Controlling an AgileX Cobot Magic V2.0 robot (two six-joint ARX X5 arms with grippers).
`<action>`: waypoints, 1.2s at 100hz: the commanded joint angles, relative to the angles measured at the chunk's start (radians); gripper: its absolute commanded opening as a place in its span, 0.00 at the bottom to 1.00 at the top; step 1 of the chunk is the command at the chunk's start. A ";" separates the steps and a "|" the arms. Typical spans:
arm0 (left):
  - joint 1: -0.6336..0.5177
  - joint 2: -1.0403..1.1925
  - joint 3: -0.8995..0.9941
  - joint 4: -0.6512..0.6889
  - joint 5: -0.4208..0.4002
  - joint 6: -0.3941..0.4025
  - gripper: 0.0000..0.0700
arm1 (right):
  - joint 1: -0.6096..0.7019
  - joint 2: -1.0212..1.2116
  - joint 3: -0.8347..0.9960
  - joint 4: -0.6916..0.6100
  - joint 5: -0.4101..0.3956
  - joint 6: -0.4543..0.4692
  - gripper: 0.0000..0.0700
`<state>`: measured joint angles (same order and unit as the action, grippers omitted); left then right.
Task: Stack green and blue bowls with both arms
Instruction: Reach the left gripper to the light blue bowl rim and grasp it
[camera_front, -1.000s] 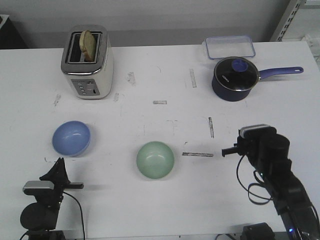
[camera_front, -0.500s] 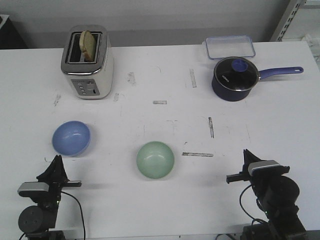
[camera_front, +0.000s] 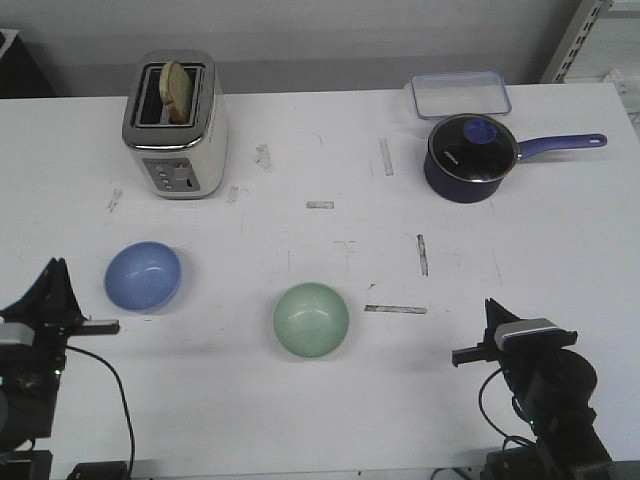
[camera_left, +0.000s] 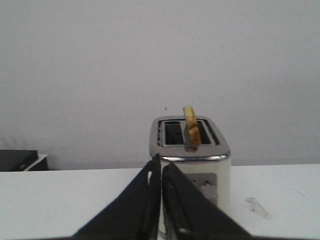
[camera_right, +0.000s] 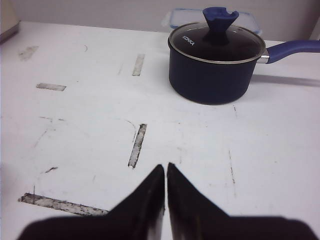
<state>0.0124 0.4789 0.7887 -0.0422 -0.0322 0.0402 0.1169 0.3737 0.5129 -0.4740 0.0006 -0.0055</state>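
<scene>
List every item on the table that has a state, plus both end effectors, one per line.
Blue bowl: upright, empty, standing alone.
Green bowl: upright, empty, not stacked.
Toaster: one slice of bread sticking up from a slot.
Saucepan: lid on.
Plastic container: behind the saucepan, contents unclear.
Left end effector: shut, holding nothing.
Right end effector: shut, holding nothing.

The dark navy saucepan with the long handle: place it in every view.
Front view: dark navy saucepan, far right, before the clear plastic container.
Left wrist view: not in it.
Right wrist view: saucepan ahead of the shut gripper.
Shared landmark: the container behind it.
</scene>
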 joint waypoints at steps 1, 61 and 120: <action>0.005 0.104 0.138 -0.032 -0.022 0.031 0.00 | 0.000 0.007 0.002 0.008 0.000 -0.011 0.00; 0.159 0.752 0.526 -0.513 -0.024 -0.010 0.70 | 0.000 0.007 0.002 0.008 0.000 -0.011 0.00; 0.195 1.142 0.526 -0.742 0.005 -0.060 1.00 | 0.000 0.007 0.002 0.006 0.000 -0.010 0.00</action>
<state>0.2047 1.5925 1.2972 -0.7841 -0.0460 -0.0124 0.1169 0.3744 0.5129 -0.4744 0.0006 -0.0055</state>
